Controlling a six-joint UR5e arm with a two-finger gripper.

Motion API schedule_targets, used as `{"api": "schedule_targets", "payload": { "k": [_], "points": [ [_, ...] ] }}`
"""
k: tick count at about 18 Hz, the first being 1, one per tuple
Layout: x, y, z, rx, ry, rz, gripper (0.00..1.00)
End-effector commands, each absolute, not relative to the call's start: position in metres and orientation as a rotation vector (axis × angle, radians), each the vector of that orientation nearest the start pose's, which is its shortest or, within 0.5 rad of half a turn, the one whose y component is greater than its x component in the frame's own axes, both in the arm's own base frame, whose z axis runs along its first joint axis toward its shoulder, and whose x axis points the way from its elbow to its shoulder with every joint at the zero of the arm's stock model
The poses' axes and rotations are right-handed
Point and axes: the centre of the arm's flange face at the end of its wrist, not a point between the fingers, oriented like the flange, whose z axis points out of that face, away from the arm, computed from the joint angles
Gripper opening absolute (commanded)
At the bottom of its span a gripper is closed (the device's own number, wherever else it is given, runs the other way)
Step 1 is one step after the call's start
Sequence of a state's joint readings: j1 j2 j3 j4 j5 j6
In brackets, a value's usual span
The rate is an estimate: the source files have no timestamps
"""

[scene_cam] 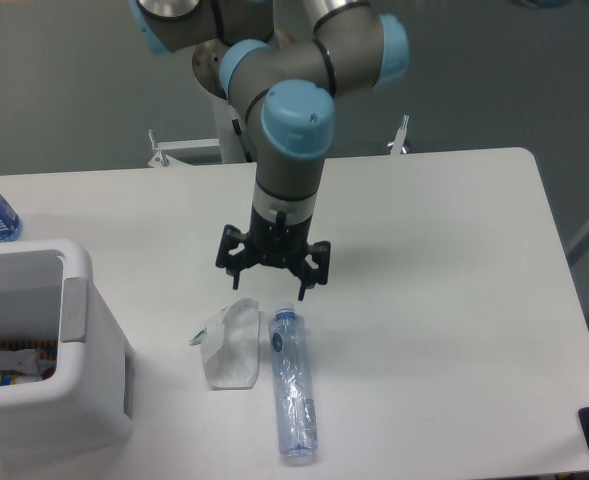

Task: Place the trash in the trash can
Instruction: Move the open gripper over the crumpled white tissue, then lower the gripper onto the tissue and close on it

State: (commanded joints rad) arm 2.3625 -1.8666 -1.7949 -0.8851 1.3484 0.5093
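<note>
At frame centre the gripper [267, 283] hangs with fingers spread wide, holding nothing, just above the crumpled wrapper wad [231, 343] and the clear crinkled bottle [293, 385] lying side by side on the white table [444, 300]. The trash can [44, 345] sits lower left.

Looks like a robotics lab to me: a grey and light-blue industrial arm [284, 110] bolted on a post behind a plain white surface [444, 300], bare grey wall behind the arm, nothing homey anywhere around it.
</note>
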Motion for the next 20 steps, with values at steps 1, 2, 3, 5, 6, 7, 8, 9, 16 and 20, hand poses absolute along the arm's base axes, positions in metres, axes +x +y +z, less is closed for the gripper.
{"api": "schedule_targets", "payload": {
  "k": [1,2,3,5,6,7,8,9,16,20],
  "points": [
    [-0.302,0.524,0.287,-2.851,-0.365,-0.113,1.0],
    [-0.301,0.531,0.283,-2.846,-0.352,-0.104,1.0],
    [-0.298,0.538,0.278,-2.838,-0.329,-0.097,1.0],
    [-0.292,0.548,0.267,-2.837,-0.301,-0.092,1.0],
    [-0.291,0.551,0.26,-2.842,-0.294,-0.098,1.0],
    [-0.288,0.557,0.258,-2.841,-0.28,-0.096,1.0],
    [-0.284,0.561,0.253,-2.842,-0.269,-0.098,1.0],
    [-0.278,0.564,0.25,-2.844,-0.254,-0.099,1.0],
    [-0.249,0.582,0.228,-2.916,-0.207,-0.035,0.77],
    [-0.25,0.58,0.229,-2.925,-0.26,-0.007,0.17]
  ]
}}
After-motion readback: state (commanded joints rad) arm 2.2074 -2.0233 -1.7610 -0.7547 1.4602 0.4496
